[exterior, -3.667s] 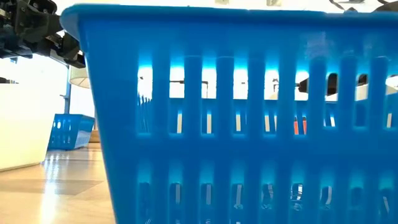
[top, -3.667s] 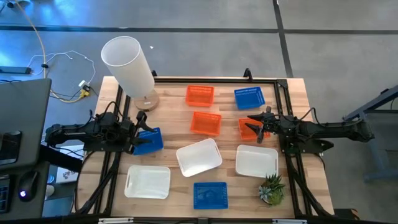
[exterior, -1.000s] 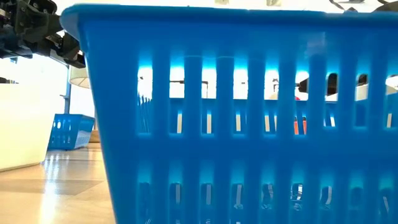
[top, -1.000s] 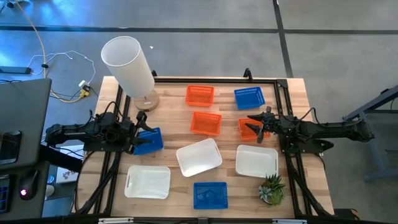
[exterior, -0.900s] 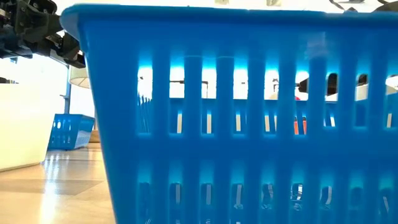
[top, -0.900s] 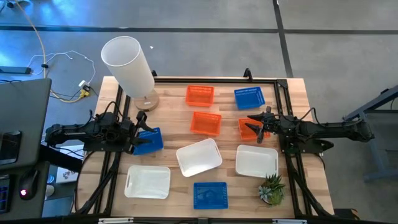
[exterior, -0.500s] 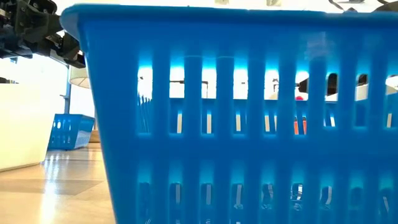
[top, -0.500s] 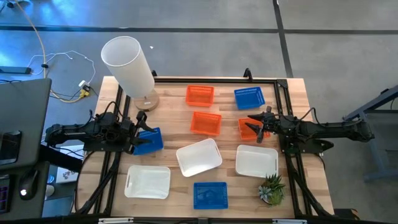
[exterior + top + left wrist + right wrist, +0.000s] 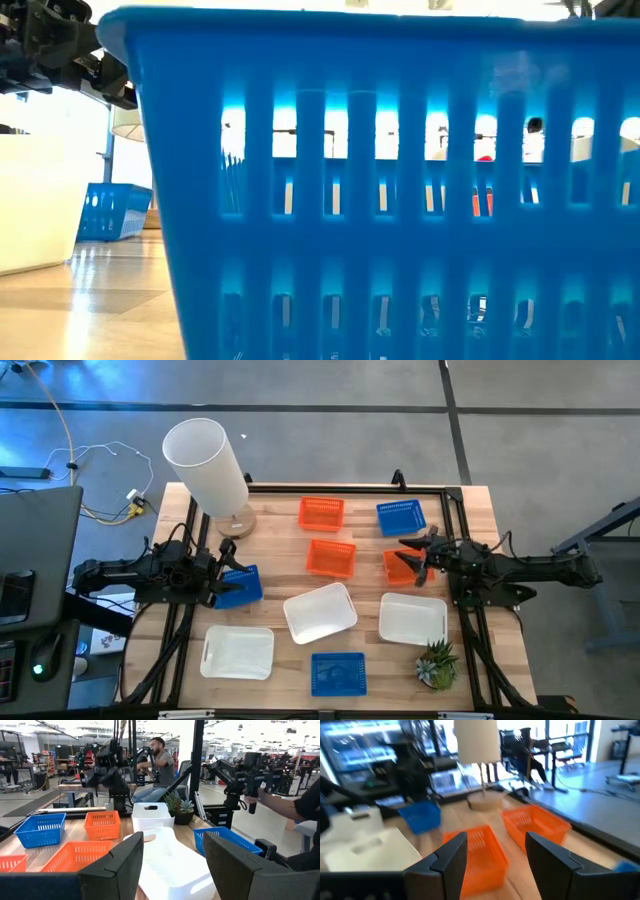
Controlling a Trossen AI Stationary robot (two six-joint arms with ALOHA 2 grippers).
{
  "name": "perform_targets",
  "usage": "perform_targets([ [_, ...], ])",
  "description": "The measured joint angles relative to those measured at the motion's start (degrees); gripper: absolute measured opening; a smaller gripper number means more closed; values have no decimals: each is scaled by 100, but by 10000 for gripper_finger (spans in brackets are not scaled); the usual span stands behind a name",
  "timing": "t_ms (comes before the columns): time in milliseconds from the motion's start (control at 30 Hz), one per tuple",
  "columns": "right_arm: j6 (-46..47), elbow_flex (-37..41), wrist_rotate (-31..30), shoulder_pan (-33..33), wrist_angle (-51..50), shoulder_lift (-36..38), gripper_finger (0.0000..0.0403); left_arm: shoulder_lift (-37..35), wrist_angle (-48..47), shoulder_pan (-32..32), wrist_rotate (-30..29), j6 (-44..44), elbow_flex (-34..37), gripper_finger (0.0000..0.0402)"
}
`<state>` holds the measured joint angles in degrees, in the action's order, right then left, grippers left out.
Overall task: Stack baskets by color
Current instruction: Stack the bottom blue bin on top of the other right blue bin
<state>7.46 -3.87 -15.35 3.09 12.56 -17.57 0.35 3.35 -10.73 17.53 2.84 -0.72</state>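
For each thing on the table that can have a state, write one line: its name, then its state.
Three orange mesh plastic baskets: upright, empty, unstacked.
Three blue mesh plastic baskets: upright, empty, unstacked.
Three white plastic baskets: upright, empty, unstacked.
Tall white cylinder lamp: standing.
Left gripper: open, empty.
Right gripper: open, empty.

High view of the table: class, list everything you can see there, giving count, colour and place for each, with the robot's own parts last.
Orange baskets: three, orange, far middle of the table, unstacked.
Blue baskets: three, blue; far right, left edge, near middle.
White baskets: three, white, near half, spread left to right.
Lamp: one, white, far left corner.
Plant: one, green, near right corner.
Table: one, light wood.
Left tool: open, by the left blue basket.
Right tool: open, over the rightmost orange basket.
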Motion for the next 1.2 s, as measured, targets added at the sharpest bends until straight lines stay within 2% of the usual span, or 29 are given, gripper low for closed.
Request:
perform_targets([
  [233, -238, -677, 384, -4, -42, -39, 188, 1, 11, 1, -23, 2, -1, 195],
  [467, -479, -1553, 545, -29, -445, -584, 188, 0, 5, 0, -189, -1, 0, 195],
  [833, 318, -2990, 662, -739, -1975, -2432, 188, 1, -52, -1, -547, -3, 0, 195],
  [1033, 939, -3586, 665, -1312, -2439, -3453, 188, -1, -55, -1, -639, -3, 1, 195],
  [1200, 1051, -4136, 554, -1835, -2792, -4260, 188, -1, -55, -1, -628, 149, 0, 195],
])
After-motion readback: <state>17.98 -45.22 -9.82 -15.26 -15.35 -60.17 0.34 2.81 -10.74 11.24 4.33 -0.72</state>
